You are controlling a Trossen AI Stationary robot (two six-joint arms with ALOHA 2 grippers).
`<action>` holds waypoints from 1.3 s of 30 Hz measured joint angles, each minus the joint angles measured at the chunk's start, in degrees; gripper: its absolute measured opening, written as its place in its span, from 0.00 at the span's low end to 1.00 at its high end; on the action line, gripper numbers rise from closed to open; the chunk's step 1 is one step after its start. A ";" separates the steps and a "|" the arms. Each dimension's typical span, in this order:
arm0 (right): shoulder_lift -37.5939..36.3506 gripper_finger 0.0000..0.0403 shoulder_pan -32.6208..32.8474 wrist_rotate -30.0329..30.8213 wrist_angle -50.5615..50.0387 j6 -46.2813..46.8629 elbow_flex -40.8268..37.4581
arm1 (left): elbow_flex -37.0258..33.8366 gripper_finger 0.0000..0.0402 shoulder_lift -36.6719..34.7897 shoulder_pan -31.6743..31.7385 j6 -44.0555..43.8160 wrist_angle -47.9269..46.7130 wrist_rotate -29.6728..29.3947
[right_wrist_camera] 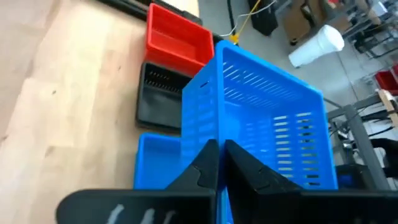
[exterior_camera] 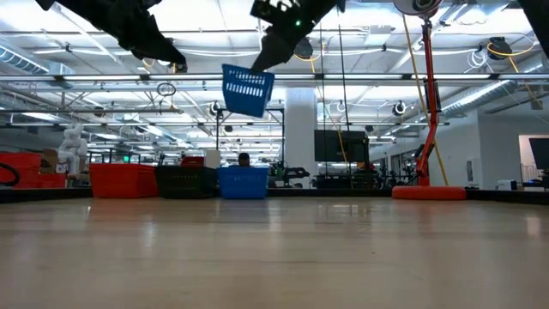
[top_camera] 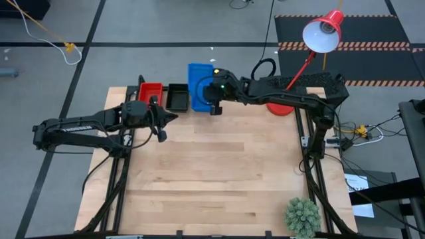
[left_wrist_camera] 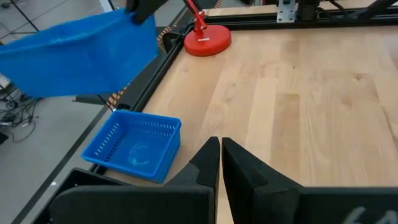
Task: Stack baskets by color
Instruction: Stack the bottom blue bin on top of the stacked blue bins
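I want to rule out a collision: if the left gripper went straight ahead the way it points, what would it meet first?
Likely bare tabletop: the shut left gripper points past the blue basket on the table; the red lamp base lies beyond, off-line.

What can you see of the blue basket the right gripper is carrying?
The lifted blue basket is a shallow rectangular plastic tray with slotted sides and a plain floor. The right gripper is shut on its rim, holding it tilted in the air, clear of the table. It hangs above another blue basket that sits at the table's far edge, at the end of a row next to a black one and a red one. Nothing else touches it.
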 joint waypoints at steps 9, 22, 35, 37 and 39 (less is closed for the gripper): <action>5.11 0.01 -0.09 0.02 3.60 2.72 -2.91 | 0.00 0.05 0.00 -0.04 -0.22 -0.04 0.00; 14.48 0.01 -1.64 0.46 5.94 3.03 -3.34 | 0.00 0.05 0.02 -0.07 0.07 -0.17 0.00; 16.25 0.09 -2.48 0.09 8.13 3.16 -4.39 | 0.00 0.05 0.02 -0.04 0.22 -0.08 -0.02; 16.27 0.14 -2.66 -0.12 7.96 3.25 -4.58 | 0.00 0.05 0.02 -0.04 0.22 -0.07 -0.02; 16.27 0.20 -2.78 -1.65 7.71 3.84 -4.61 | 0.00 0.05 0.02 -0.04 0.20 -0.07 -0.02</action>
